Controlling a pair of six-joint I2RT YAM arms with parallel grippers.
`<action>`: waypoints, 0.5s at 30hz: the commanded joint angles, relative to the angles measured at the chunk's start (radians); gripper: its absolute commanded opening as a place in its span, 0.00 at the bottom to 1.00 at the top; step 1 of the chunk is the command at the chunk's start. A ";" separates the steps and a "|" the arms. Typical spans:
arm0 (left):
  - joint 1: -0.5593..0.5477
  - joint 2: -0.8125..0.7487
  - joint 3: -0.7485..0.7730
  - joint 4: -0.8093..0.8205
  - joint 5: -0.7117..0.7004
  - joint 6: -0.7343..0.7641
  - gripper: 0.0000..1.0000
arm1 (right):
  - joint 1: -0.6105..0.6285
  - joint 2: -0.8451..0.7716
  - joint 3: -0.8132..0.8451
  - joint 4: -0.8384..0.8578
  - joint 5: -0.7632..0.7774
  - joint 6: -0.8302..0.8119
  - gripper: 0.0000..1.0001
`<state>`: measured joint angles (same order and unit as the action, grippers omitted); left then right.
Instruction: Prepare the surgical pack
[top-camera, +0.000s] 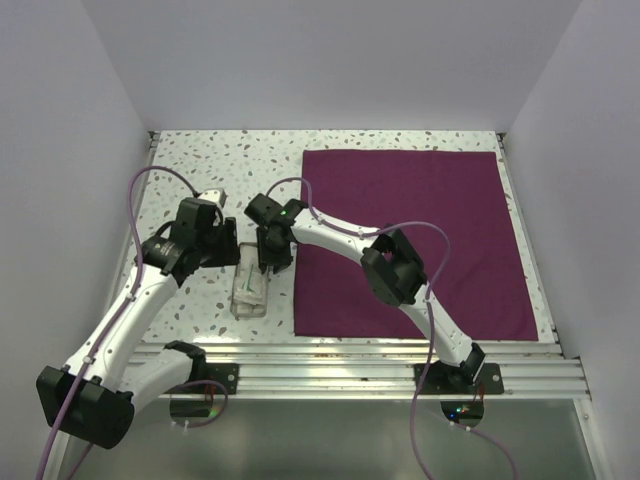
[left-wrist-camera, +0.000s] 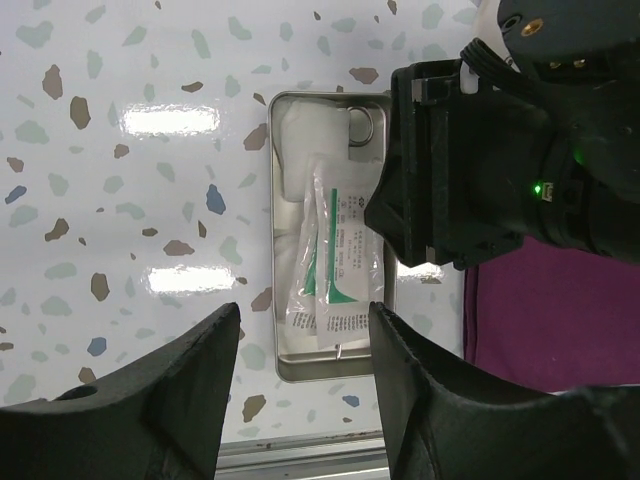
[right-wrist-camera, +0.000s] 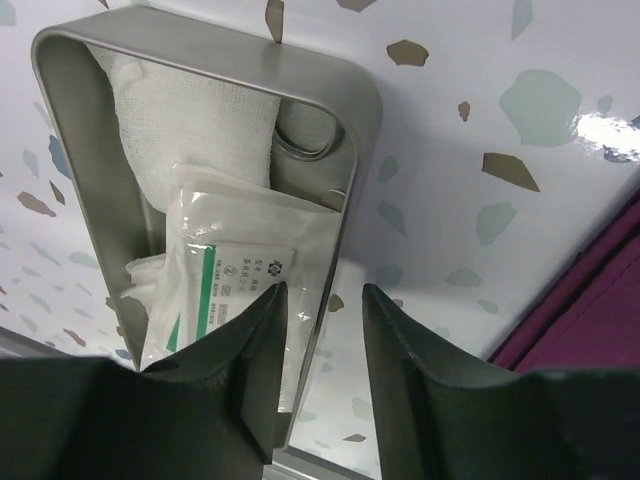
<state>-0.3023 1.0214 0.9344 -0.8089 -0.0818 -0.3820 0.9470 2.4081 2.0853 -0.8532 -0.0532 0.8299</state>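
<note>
The table (top-camera: 200, 165) has a white top flecked with grey, brown and blue chips, and plain pale walls (top-camera: 320, 60) close it in on three sides. A ribbed metal rail (top-camera: 350, 375) runs along the near edge, carrying the bases of the two arms.

On the left, the left gripper (left-wrist-camera: 305, 345) hangs over the speckled top with its fingers partly open and nothing between them. Just right of it, near the front rail, lies one shiny steel tray (left-wrist-camera: 330, 96), resting on the bare top close beside the cloth's left edge. In it lie one wad of white gauze (left-wrist-camera: 300, 140), sealed packets (left-wrist-camera: 345, 250) with green print that overlap so that I cannot count them exactly, and one metal ring handle (left-wrist-camera: 362, 125) at the far end. The right gripper (right-wrist-camera: 322, 305) is over the tray, jaws partly apart, one finger above the packets and the other outside the long wall. I cannot tell whether either finger touches it.

To the right, one dark magenta-purple cloth (top-camera: 420, 235) lies spread flat, covering most of that half.
</note>
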 joint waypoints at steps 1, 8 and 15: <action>0.005 -0.018 -0.003 0.007 -0.006 0.005 0.58 | -0.002 0.013 0.012 -0.001 -0.008 0.014 0.36; 0.006 -0.009 0.014 0.004 -0.006 0.008 0.58 | -0.001 0.072 0.082 -0.035 -0.008 -0.008 0.29; 0.006 0.002 0.032 0.001 -0.009 0.012 0.58 | -0.001 0.077 0.122 -0.073 -0.010 -0.046 0.08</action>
<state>-0.3023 1.0191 0.9348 -0.8097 -0.0822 -0.3820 0.9463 2.4683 2.1643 -0.8852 -0.0708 0.8150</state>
